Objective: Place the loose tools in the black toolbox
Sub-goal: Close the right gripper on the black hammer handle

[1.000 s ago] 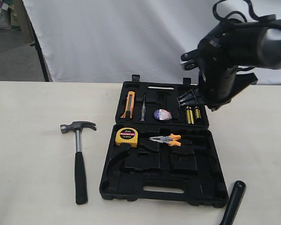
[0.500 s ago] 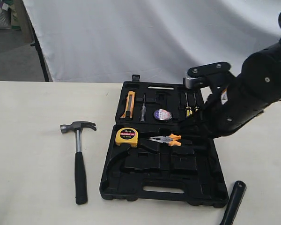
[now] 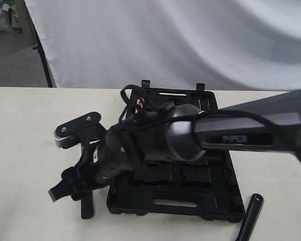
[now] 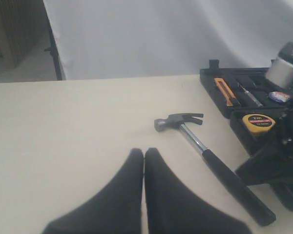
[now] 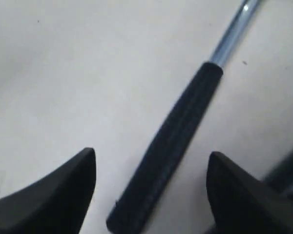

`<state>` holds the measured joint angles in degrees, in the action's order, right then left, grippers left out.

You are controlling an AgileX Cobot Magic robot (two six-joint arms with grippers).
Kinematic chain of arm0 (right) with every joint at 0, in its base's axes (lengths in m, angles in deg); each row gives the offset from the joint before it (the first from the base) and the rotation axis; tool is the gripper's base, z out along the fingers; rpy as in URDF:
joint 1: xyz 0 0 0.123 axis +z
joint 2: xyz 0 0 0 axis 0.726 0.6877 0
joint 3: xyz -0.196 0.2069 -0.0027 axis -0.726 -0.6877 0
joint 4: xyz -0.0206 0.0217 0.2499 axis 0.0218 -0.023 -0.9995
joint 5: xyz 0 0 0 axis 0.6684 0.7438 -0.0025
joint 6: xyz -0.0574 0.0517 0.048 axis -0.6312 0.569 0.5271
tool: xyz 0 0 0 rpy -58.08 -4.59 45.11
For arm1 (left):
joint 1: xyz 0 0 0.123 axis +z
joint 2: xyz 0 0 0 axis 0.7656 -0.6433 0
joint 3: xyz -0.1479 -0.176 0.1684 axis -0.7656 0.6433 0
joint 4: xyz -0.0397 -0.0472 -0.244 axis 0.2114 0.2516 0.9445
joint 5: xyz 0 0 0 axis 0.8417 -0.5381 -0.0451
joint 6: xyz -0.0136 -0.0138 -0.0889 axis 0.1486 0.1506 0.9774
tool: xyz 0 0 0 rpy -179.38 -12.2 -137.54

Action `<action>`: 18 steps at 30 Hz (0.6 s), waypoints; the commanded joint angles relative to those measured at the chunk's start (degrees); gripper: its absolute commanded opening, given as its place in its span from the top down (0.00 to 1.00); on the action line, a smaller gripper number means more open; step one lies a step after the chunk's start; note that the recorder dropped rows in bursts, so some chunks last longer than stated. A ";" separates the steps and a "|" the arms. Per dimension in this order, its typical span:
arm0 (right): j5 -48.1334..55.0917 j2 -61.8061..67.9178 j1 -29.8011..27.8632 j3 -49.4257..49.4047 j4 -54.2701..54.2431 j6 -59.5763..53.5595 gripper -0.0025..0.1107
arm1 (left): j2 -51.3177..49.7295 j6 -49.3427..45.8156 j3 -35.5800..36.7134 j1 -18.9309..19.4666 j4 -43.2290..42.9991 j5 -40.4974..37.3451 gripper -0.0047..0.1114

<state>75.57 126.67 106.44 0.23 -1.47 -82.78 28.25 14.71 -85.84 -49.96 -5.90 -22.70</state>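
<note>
The claw hammer (image 4: 212, 163) lies on the table left of the black toolbox (image 3: 175, 203); its steel head (image 4: 178, 121) points away from the box. In the exterior view only the handle's butt (image 3: 86, 208) shows below my right arm. My right gripper (image 3: 65, 188) reaches across the box and hangs open over the black rubber handle (image 5: 178, 136), one finger on either side, not touching. My left gripper (image 4: 144, 152) is shut and empty over bare table, short of the hammer. The wrench's black handle (image 3: 249, 217) lies right of the box. The dark tape roll (image 4: 279, 96) sits in the lid.
A yellow tape measure (image 4: 257, 122) and an orange utility knife (image 4: 224, 90) sit in the toolbox. The right arm (image 3: 190, 135) covers most of the open box. A white cloth backdrop (image 3: 165, 40) hangs behind the table.
The right arm swung from above the toolbox's right side across to the left and down over the hammer handle, and its jaws went from shut to open. The hammer has not moved.
</note>
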 commanded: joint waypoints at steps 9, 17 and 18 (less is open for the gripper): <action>9.16 16.01 -0.62 21.30 8.99 2.43 0.42 | 0.18 0.44 0.09 -0.04 -0.24 0.14 0.95; 8.22 16.23 -1.67 22.43 8.99 2.57 0.42 | 0.18 0.44 0.09 -0.04 -0.24 0.14 0.95; 8.22 16.57 -1.91 22.43 8.99 3.15 0.42 | 0.18 0.44 0.09 -0.04 -0.24 0.14 0.95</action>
<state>83.85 142.74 105.57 22.19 7.03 -80.41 28.25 14.71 -85.84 -49.96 -5.90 -22.70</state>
